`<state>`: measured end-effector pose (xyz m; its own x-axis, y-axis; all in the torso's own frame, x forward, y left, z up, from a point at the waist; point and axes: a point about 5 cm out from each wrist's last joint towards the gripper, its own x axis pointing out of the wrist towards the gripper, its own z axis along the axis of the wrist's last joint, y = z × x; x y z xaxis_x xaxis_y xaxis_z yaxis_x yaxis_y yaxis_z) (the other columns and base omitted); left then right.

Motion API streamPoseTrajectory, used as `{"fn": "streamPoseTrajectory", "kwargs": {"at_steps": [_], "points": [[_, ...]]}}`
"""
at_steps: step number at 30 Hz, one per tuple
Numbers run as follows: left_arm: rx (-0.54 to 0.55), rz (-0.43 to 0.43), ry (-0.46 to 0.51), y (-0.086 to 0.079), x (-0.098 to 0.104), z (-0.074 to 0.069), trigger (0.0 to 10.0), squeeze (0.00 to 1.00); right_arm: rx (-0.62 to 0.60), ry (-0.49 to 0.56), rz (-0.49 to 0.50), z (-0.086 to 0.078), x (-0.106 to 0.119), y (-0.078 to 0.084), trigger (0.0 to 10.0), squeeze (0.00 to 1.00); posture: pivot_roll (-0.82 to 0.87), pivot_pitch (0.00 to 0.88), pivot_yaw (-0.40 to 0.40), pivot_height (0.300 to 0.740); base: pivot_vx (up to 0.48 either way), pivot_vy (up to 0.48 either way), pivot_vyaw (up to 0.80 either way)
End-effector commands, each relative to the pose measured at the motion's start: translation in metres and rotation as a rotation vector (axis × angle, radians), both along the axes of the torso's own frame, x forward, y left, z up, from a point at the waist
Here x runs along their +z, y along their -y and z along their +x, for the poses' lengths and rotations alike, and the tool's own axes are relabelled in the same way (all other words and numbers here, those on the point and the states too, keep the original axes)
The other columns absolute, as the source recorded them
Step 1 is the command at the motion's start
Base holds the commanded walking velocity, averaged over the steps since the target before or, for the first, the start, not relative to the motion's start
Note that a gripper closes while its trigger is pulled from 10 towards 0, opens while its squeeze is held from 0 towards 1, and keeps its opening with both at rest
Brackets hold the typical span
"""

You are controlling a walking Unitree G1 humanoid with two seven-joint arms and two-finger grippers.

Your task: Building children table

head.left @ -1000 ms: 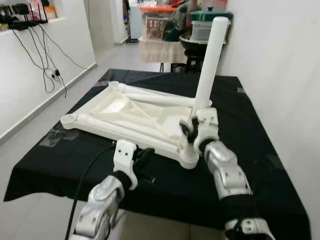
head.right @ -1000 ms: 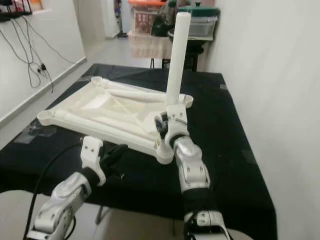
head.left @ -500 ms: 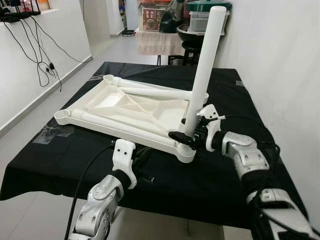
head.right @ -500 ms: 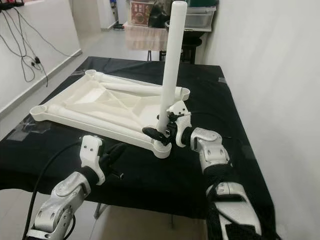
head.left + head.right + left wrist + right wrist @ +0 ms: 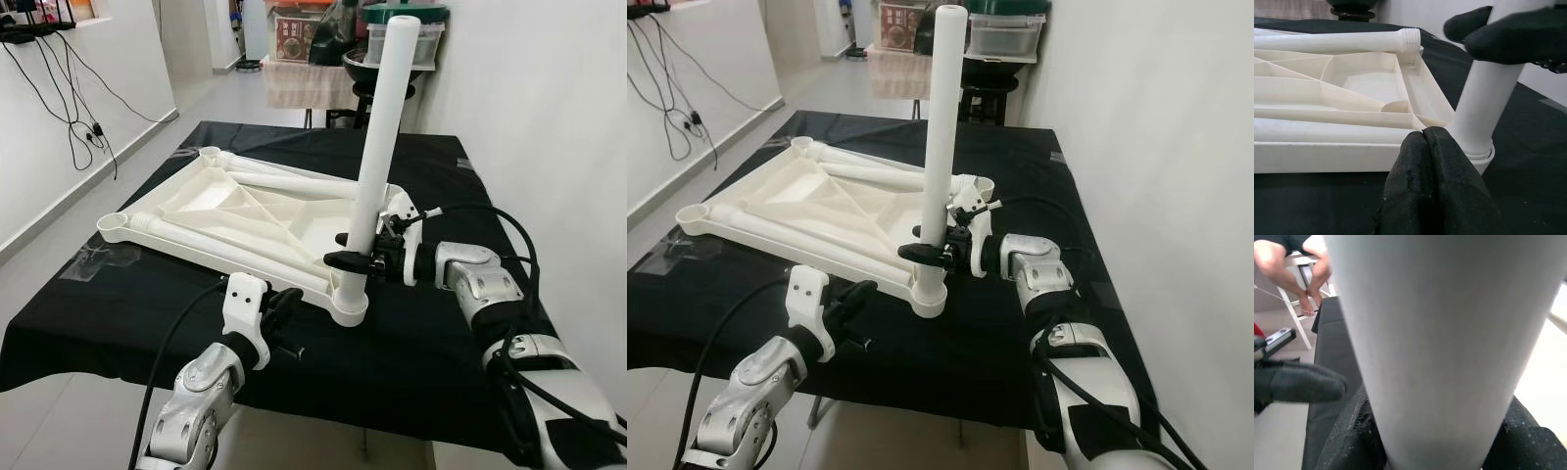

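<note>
White plastic children's tabletop, lying underside up on the desk covered in black cloth. A white cylindrical plastic table leg stands upright in the tabletop's near corner socket, nearest the robot. The right gripper reaches in from the side, its black fingers clenched around the leg's lower part. The left gripper hovers over the desk just before the tabletop's near edge, fingers pressed together, grasping nothing. Further white legs lie flat inside the tabletop frame.
</note>
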<state>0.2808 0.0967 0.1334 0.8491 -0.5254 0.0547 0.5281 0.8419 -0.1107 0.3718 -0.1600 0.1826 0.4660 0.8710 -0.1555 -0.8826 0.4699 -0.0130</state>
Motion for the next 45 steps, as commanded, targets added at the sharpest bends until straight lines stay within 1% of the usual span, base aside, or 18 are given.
{"fn": "streamPoseTrajectory", "kwargs": {"at_steps": [1, 5, 6, 7, 8, 9, 10, 11, 22, 23, 24, 26, 27, 34, 35, 37, 41, 45], "points": [[0.000, -0.002, -0.012, 0.000, -0.002, -0.002, 10.0, 0.00, 0.028, -0.032, 0.019, -0.008, -0.014, 0.003, 0.0, 0.00, -0.02, 0.010, -0.047, 0.740, 0.000, 0.000, 0.00], [-0.001, -0.002, -0.012, -0.001, -0.002, -0.002, 10.0, 0.00, 0.040, -0.026, 0.033, -0.034, -0.029, 0.009, 0.0, 0.00, -0.02, 0.017, -0.054, 0.740, 0.000, 0.000, 0.00], [-0.001, 0.000, -0.012, -0.002, -0.003, -0.003, 10.0, 0.00, -0.118, -0.027, -0.007, -0.036, -0.041, 0.001, 0.0, 0.00, -0.02, 0.016, -0.060, 0.740, 0.000, 0.000, 0.00], [-0.001, 0.000, -0.012, -0.002, -0.003, -0.003, 10.0, 0.00, -0.118, -0.027, -0.007, -0.036, -0.041, 0.001, 0.0, 0.00, -0.02, 0.016, -0.060, 0.740, 0.000, 0.000, 0.00], [0.000, 0.003, -0.011, -0.003, -0.003, -0.003, 10.0, 0.00, -0.557, -0.089, 0.034, -0.032, -0.056, -0.006, 0.0, 0.00, -0.02, 0.017, -0.055, 0.740, 0.000, 0.000, 0.00], [0.000, 0.003, -0.011, -0.003, -0.003, -0.003, 10.0, 0.00, -0.557, -0.089, 0.034, -0.032, -0.056, -0.006, 0.0, 0.00, -0.02, 0.017, -0.055, 0.740, 0.000, 0.000, 0.00], [0.001, 0.004, -0.011, -0.004, -0.002, -0.003, 10.0, 0.00, -0.884, -0.169, 0.032, -0.036, -0.069, -0.004, 0.0, 0.00, -0.02, 0.017, -0.055, 0.740, 0.000, 0.000, 0.00], [0.000, 0.007, -0.011, -0.004, -0.003, -0.003, 10.0, 0.00, -0.959, -0.160, -0.060, -0.047, -0.077, -0.012, 0.0, 0.00, -0.02, 0.021, -0.036, 0.740, 0.000, 0.000, 0.00], [0.005, 0.018, -0.012, -0.007, -0.003, -0.002, 10.0, 0.00, -0.808, -0.022, -0.115, -0.027, -0.060, -0.019, 0.0, 0.00, -0.02, 0.013, -0.022, 0.740, 0.000, 0.000, 0.00], [0.004, 0.019, -0.012, -0.008, -0.003, -0.001, 10.0, 0.00, -0.801, -0.009, -0.123, -0.027, -0.058, -0.020, 1.5, 0.00, -0.02, 0.014, -0.021, 0.740, 0.000, 0.000, 0.00], [0.000, 0.020, -0.014, -0.008, -0.003, -0.001, 10.0, 0.00, -0.809, -0.006, -0.137, -0.027, -0.056, -0.021, 9.8, 0.00, -0.02, 0.014, -0.021, 0.740, 0.000, 0.000, 0.00], [-0.003, 0.021, -0.015, -0.007, -0.003, -0.001, 10.0, 0.00, -0.770, -0.003, -0.121, -0.027, -0.053, -0.025, 10.0, 0.00, -0.02, 0.012, -0.019, 0.740, 0.000, 0.000, 0.00], [-0.004, 0.020, -0.015, -0.007, -0.003, -0.001, 10.0, 0.00, -0.698, -0.004, -0.078, -0.024, -0.048, -0.031, 10.0, 1.00, -0.02, 0.011, -0.023, 0.740, 0.000, 0.000, 0.00], [0.000, 0.016, -0.012, -0.005, -0.003, 0.000, 10.0, 0.00, -0.326, 0.032, 0.014, -0.016, -0.026, -0.046, 10.0, 1.00, -0.02, 0.008, -0.032, 0.740, 0.000, 0.000, 0.00], [0.000, 0.014, -0.012, -0.004, -0.002, 0.000, 10.0, 0.00, -0.242, 0.036, -0.017, -0.012, -0.023, -0.047, 10.0, 0.11, -0.01, 0.009, -0.035, 0.740, 0.000, 0.000, 0.00], [0.001, 0.011, -0.011, -0.004, -0.002, 0.000, 10.0, 0.00, -0.159, 0.038, -0.050, -0.009, -0.022, -0.048, 10.0, 0.00, -0.02, 0.012, -0.036, 0.740, 0.000, 0.000, 0.00], [0.001, 0.004, -0.012, -0.003, -0.001, -0.001, 10.0, 0.00, -0.018, -0.018, -0.059, 0.001, -0.013, -0.051, 10.0, 0.00, -0.01, 0.015, -0.048, 0.740, 0.000, 0.000, 0.00], [0.000, 0.002, -0.012, -0.002, -0.001, -0.002, 10.0, 0.00, -0.031, -0.033, -0.074, 0.008, -0.009, -0.052, 10.0, 0.00, 0.00, 0.015, -0.053, 0.740, 0.000, 0.000, 0.00]]}}
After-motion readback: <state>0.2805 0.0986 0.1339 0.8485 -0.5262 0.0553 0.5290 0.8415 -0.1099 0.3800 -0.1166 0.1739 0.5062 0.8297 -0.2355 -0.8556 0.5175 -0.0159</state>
